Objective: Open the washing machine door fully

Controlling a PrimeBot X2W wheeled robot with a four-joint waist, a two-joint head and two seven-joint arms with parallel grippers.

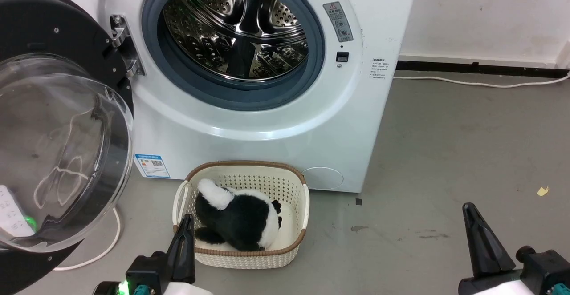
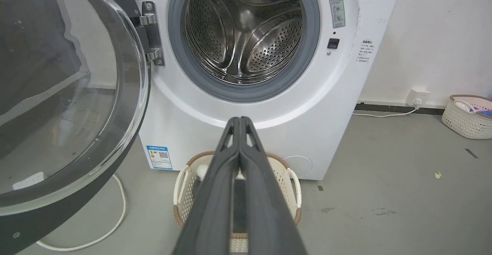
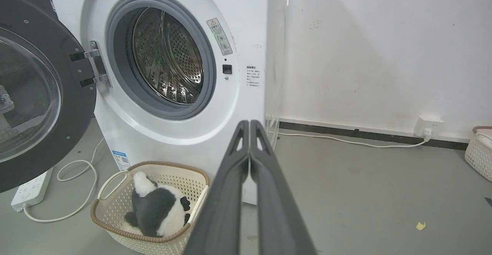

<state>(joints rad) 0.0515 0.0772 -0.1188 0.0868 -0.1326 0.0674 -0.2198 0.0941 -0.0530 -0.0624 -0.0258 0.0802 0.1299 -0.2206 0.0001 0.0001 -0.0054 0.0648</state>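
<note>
- Both grippers sit nearest you, low in the head view. The left gripper (image 1: 186, 218) is by the near-left corner of the basket (image 1: 249, 259), and the right gripper (image 1: 468, 207) is over bare floor on the right. Each has its fingers pressed together, holding nothing.
- You have the washing machine door (image 1: 58, 143) on the left, hanging off its hinge (image 1: 124, 46). It is swung wide with the glass bowl facing you, and the drum (image 1: 236, 32) mouth is fully exposed.
- Step, my read: the swing looks all but done. Neither gripper touches the door.
- Next, if you want more angle: raise the left gripper to the door's black inner ring and push it further left. Closed fingers should do for a push.
- In the way: the basket with the panda plush (image 1: 240, 219) sits on the floor just below the opening, so lift clear of it first.
- A white cable (image 1: 107, 246) loops on the floor under the door with a power strip (image 3: 30, 187) near it. Keep the arm high there.
</note>
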